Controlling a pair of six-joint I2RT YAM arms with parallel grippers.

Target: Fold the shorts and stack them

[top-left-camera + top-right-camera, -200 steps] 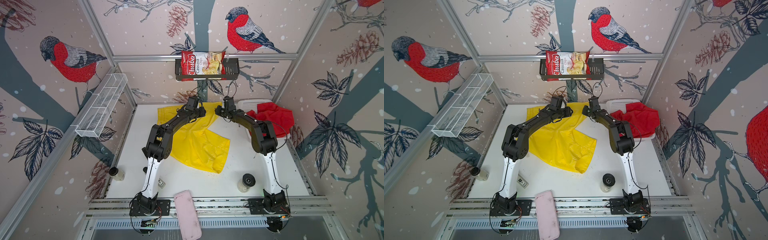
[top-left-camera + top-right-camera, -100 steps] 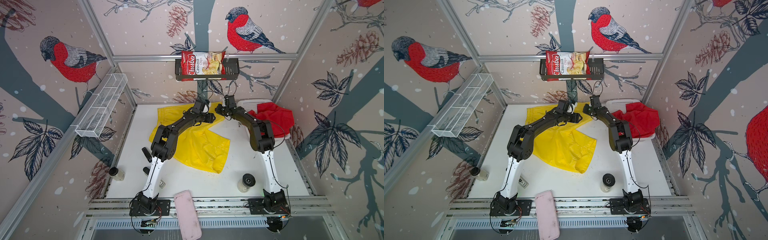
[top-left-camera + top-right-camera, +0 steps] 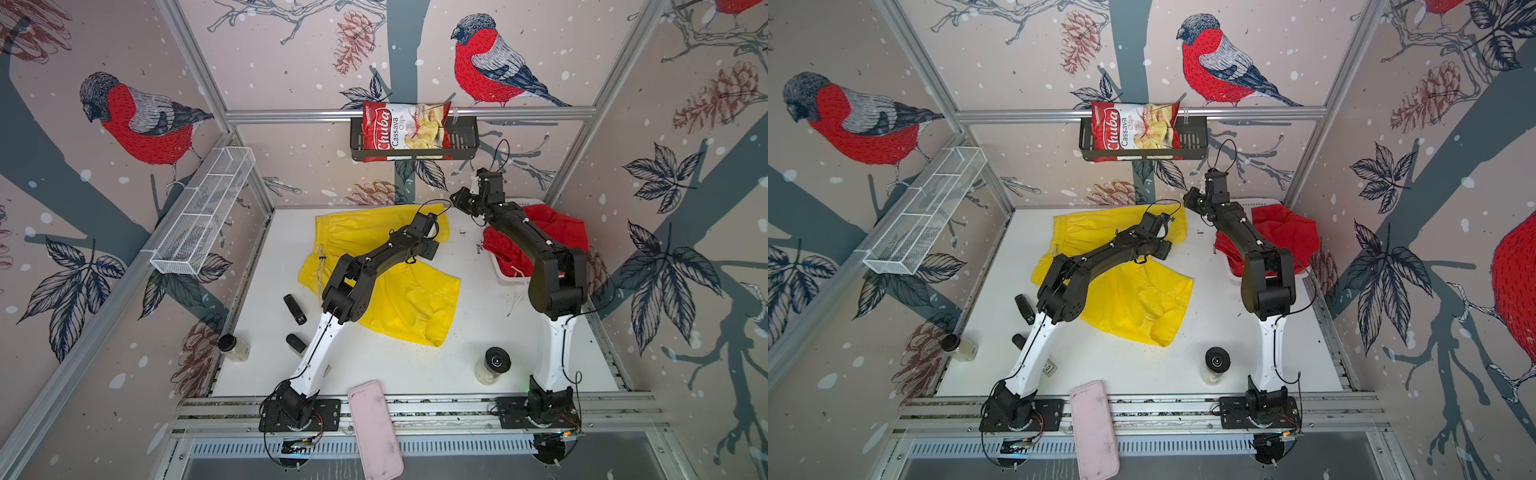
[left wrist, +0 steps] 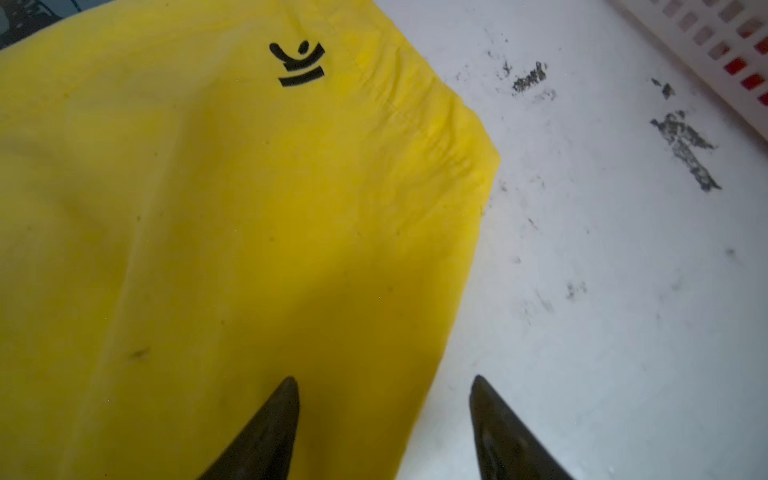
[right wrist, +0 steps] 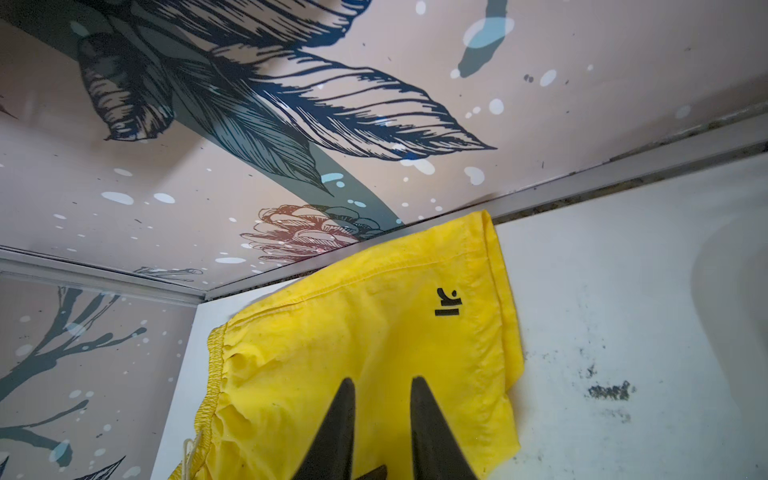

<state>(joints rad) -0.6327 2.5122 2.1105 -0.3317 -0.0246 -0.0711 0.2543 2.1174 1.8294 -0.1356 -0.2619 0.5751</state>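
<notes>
White tabletop [image 3: 374, 361], scuffed with dark marks, runs under me inside a booth papered with bullfinches. My left pincer [image 4: 384, 379] hangs low with its jaws well apart and nothing between them. It straddles the side edge of the yellow shorts [image 4: 249, 208], one finger over cloth and the other over bare table. Just past the tips, the leg's stitched hem lies flat with the small dark logo [image 4: 299, 64] beside it. My right pincer [image 5: 383, 379] is raised near the back wall, jaws only a narrow slit apart and empty, looking down on that same leg. The yellow pair is spread across the middle of the table, waistband to the left and partly under my left arm. The red shorts [image 3: 557, 224] sit heaped in a white basket [image 3: 503, 276] at the far right, below my right arm. Both pairs look thin, light and limp, so I expect them to sag and slide. I judge the doubled hem corner or the gathered waistband the surest place to pinch.
</notes>
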